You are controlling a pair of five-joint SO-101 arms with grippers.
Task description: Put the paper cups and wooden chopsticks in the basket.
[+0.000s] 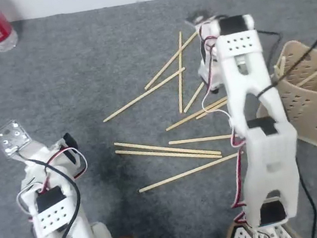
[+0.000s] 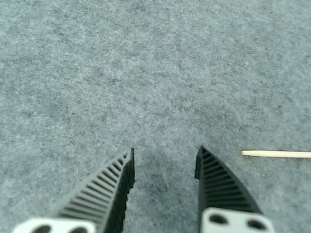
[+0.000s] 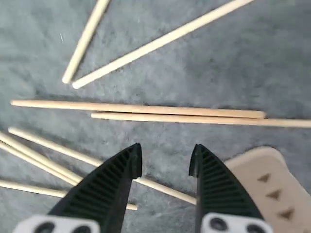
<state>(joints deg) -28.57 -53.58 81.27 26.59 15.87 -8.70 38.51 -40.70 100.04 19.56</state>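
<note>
Toward two o'clock, right gripper (image 3: 165,160) hung released over slender pale wooden chopsticks (image 3: 136,108), likely for pickup; left gripper (image 2: 165,162) released, empty.

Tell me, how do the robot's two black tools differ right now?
The left tool hangs over plain grey carpet, with one chopstick end off to the side; the right tool hangs over a scatter of chopsticks. The right tool is near the basket; the left tool is far from it. Both are open and empty.
</note>
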